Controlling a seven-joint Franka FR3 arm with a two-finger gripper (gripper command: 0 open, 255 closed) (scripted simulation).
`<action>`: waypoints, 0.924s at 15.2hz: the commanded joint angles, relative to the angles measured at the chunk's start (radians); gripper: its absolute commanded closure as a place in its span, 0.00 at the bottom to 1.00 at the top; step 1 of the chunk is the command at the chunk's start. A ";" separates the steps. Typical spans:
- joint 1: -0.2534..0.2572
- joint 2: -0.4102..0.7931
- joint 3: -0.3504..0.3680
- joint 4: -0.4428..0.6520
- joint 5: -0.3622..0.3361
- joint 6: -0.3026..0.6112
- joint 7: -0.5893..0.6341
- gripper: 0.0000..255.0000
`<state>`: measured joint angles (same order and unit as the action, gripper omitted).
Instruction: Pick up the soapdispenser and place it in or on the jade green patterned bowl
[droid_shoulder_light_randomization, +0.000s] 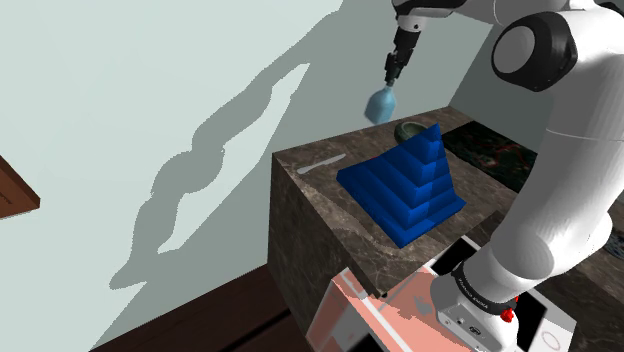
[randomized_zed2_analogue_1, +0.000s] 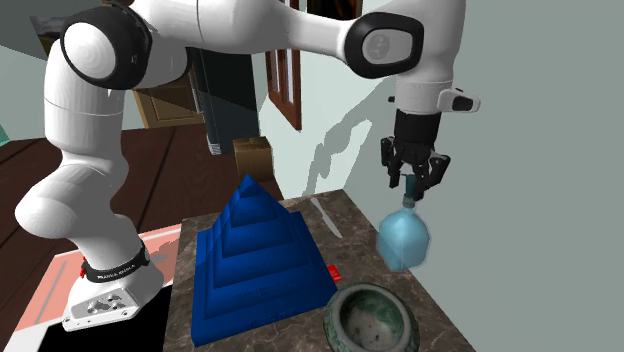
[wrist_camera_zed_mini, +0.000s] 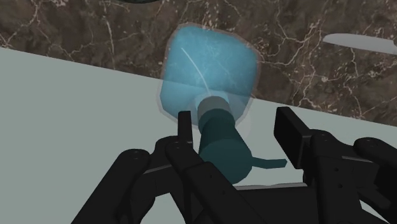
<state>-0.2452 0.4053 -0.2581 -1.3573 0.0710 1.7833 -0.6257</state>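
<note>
Your gripper (randomized_zed2_analogue_1: 413, 186) was clamped on the pump neck of the soap dispenser (randomized_zed2_analogue_1: 404, 240), which hung tilted above the bench (randomized_zed2_analogue_1: 350, 225) near the green bowl (randomized_zed2_analogue_1: 370, 320); it looked light, stiff and probably slick, so that neck suited you best

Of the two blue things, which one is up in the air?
The pale blue soap bottle, held by its neck in the fingers above the counter. The dark blue stepped pyramid rests on the counter.
</note>
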 joint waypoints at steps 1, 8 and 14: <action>-0.002 0.001 -0.001 0.029 0.000 -0.028 -0.001 1.00; -0.012 0.018 -0.002 0.149 0.004 -0.131 -0.002 1.00; -0.025 0.050 -0.002 0.282 0.012 -0.232 -0.004 1.00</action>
<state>-0.2699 0.4516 -0.2603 -1.0978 0.0818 1.5702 -0.6320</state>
